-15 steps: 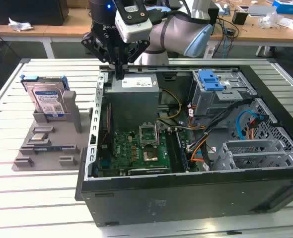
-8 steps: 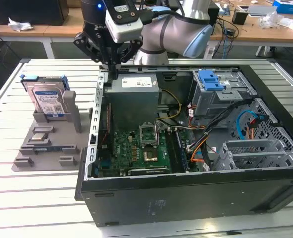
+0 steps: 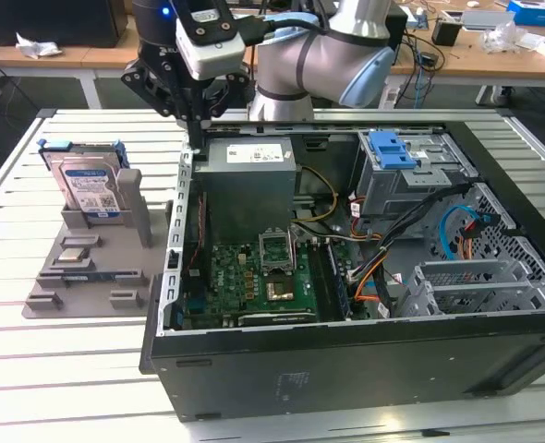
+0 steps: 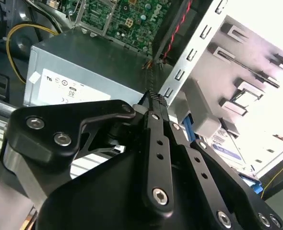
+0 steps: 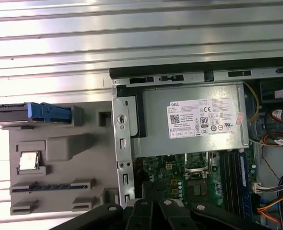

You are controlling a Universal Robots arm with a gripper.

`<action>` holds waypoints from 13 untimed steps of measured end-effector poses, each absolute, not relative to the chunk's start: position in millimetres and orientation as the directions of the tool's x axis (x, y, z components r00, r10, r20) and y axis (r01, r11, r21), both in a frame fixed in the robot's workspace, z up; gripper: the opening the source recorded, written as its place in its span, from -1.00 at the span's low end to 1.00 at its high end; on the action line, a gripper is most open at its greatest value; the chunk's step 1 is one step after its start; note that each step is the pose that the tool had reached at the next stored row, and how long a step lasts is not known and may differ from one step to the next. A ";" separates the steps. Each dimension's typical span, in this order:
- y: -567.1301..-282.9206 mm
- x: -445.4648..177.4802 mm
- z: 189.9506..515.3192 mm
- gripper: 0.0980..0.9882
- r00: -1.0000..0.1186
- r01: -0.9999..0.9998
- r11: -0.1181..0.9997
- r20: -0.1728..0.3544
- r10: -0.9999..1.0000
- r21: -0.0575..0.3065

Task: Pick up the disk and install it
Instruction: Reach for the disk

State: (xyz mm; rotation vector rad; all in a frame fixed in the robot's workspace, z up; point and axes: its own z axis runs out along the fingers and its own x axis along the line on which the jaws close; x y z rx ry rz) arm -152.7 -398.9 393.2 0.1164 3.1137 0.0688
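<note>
The disk stands on edge in a grey holder on the table, at the exterior view's left, outside the computer case. It is silver with a white-and-blue label and blue rails. The first wrist view looks down on its edge as a blue rail; the second wrist view shows part of its label. My gripper hangs over the case's rear left corner, to the right of the disk and apart from it. Its black fingers lie together, shut on nothing; the first wrist view shows the gripper over the motherboard.
The open computer case lies on its side, with a grey power-supply box, a green motherboard and a grey drive cage with a blue latch. Cables run at the exterior view's right. The holder also carries small parts.
</note>
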 end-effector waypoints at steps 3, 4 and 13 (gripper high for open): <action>-398.7 -165.6 393.2 -0.98 -0.997 0.074 0.996 -0.023 0.075 0.045; -398.7 -175.7 393.1 -0.98 -0.997 0.074 0.996 -0.023 0.075 0.045; -398.7 -220.3 392.6 -0.98 -0.997 0.074 0.996 -0.023 0.075 0.045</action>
